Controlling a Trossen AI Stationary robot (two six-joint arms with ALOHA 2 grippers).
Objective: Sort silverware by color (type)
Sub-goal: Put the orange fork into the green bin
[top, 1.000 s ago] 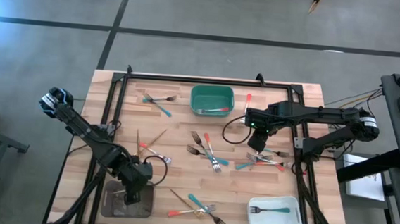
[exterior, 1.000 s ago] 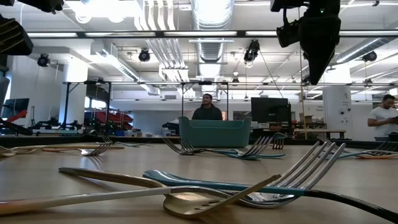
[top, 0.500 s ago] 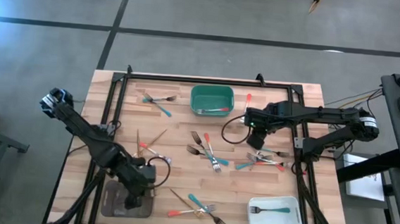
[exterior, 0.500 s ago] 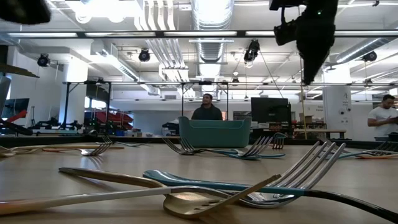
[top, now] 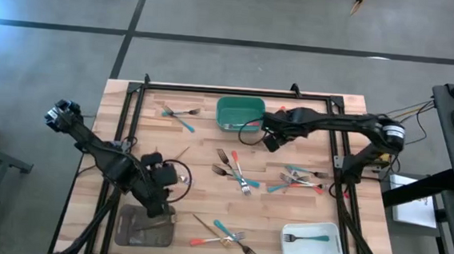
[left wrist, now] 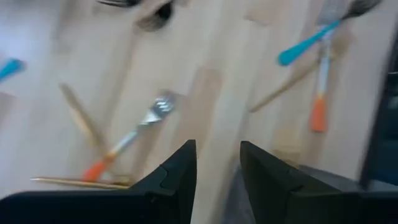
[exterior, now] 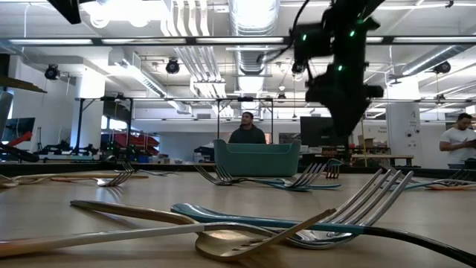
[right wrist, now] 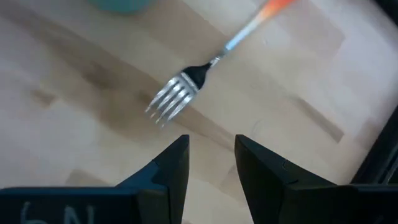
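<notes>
The left gripper hangs near the table's front left, just above the far edge of the flat grey tray. Its wrist view shows the two dark fingers parted with a clear gap and nothing between them; past them lies bare pale wood with a red-orange-handled silver fork and a couple of slim gold pieces.

The right gripper reaches across to the middle of the table, just beside the front right corner of the deep green tray. Its fingers also stand apart and empty, and under them on the wood lies a silver fork with an orange-tipped handle.

The silverware is scattered (most of it still loose on the wooden tabletop). A teal-handled fork lies near the far left with another piece beside it. A cluster of teal- and red-handled forks sits in the centre, and another mixed cluster lies to its right. More forks, teal, red and gold, lie at the front centre, right of the grey tray. One teal-handled fork rests in the white tray at the front right, and a utensil lies inside the green tray
</notes>
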